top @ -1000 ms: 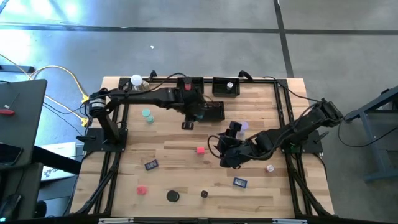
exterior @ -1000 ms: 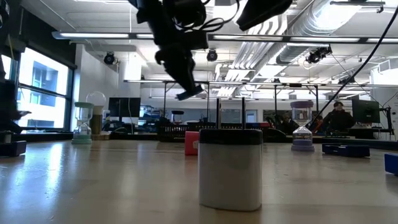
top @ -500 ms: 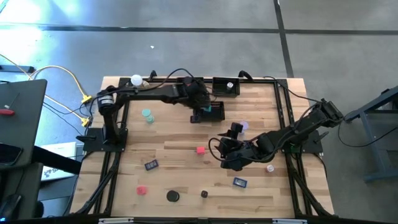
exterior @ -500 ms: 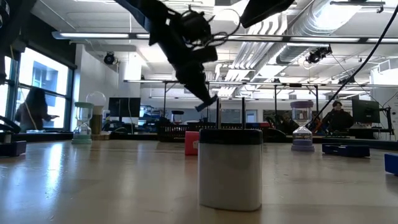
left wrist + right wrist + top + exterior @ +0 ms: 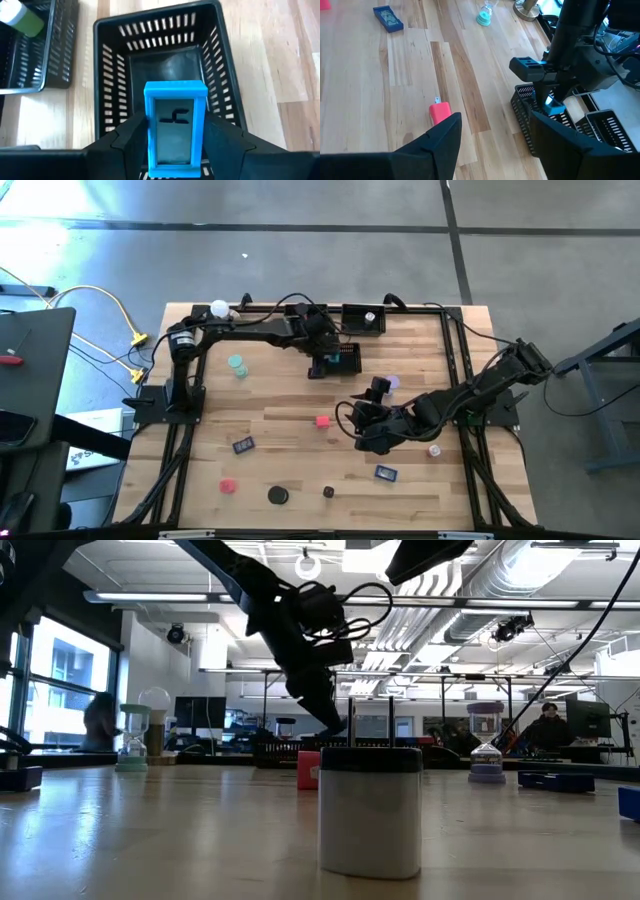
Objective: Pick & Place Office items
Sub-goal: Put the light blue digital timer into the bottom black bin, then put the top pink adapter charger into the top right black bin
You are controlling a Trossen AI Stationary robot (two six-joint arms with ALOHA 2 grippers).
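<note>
My left gripper (image 5: 322, 364) is opening around a bright blue rectangular block (image 5: 175, 129) with a grey window. It hangs over the black mesh tray (image 5: 115, 65) at the middle of the table's far half, also seen in the high view (image 5: 349, 356). My right gripper (image 5: 360, 432) is open and hovers high near mid-table. A pink-red cube (image 5: 440, 113) lies on the wood just ahead of it, also seen from above (image 5: 322, 421). Other small items lie scattered: a teal piece (image 5: 236, 365), a lavender piece (image 5: 391, 383), two dark blue blocks (image 5: 243, 445) (image 5: 386, 473), a red disc (image 5: 228, 486) and a black disc (image 5: 277, 496). My left gripper has the blue block between its two fingers (image 5: 131, 145), one on each long side edge (image 5: 148, 145), near the block's end closest to the wrist. The fingers come from above, slanting down, and lie along the block. The block is lifted clear above the tray's open top.
A second black mesh tray (image 5: 362, 320) with a white item in it sits at the far edge. A white ball on a metal base (image 5: 219, 309) stands at the far left corner. A white cylinder with a black top (image 5: 370, 810) stands close to the low camera. Bare wood lies along the near left.
My left gripper, now opening around the blue block, has moved toward the table's right and slightly toward the far edge. It has come down from beside the tray to over it, and the block has travelled with it.
</note>
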